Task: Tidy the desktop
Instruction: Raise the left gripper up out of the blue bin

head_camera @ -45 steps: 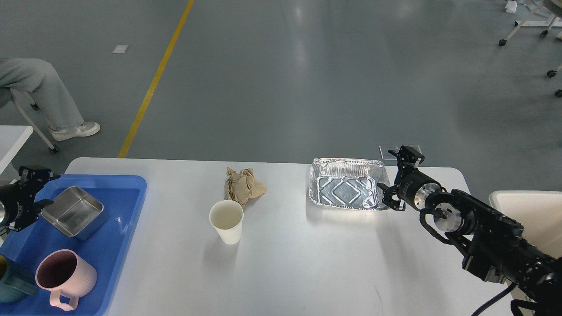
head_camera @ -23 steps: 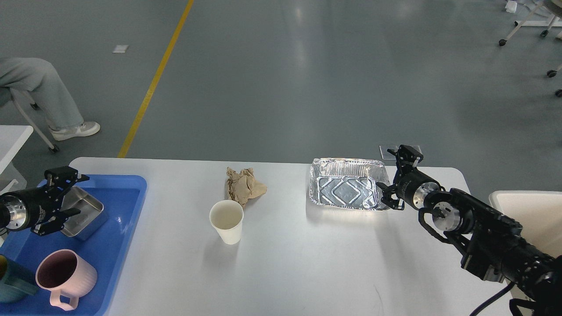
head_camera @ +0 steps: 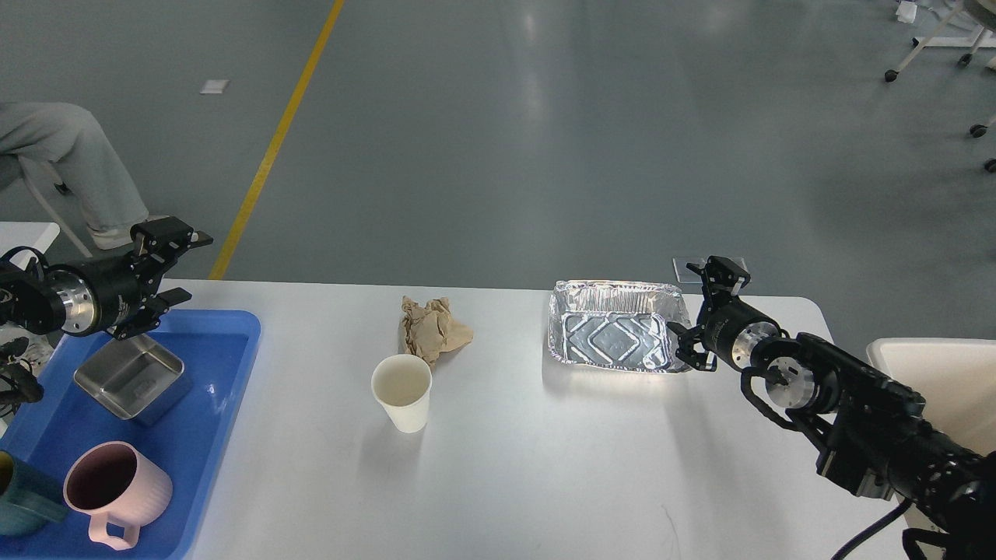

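The white desktop [head_camera: 545,467] holds a white paper cup [head_camera: 401,393], a crumpled brown paper [head_camera: 432,327] just behind it, and an empty foil tray [head_camera: 615,334] at the right. My right gripper [head_camera: 703,313] is open, its fingers spread along the foil tray's right rim; whether they touch it is unclear. My left gripper [head_camera: 180,266] is open and empty, raised above the far edge of the blue tray [head_camera: 218,342]. That tray holds a steel box [head_camera: 132,377], a pink mug [head_camera: 117,486] and a teal mug [head_camera: 23,505].
A white bin [head_camera: 941,381] stands off the desktop's right end. A smaller white table [head_camera: 23,233] and a seated person's legs [head_camera: 70,155] are at the far left. A yellow floor line [head_camera: 272,148] runs behind the desktop.
My left gripper has risen from beside the steel box and moved right and away, to above the blue tray's far edge. My right gripper has barely moved.
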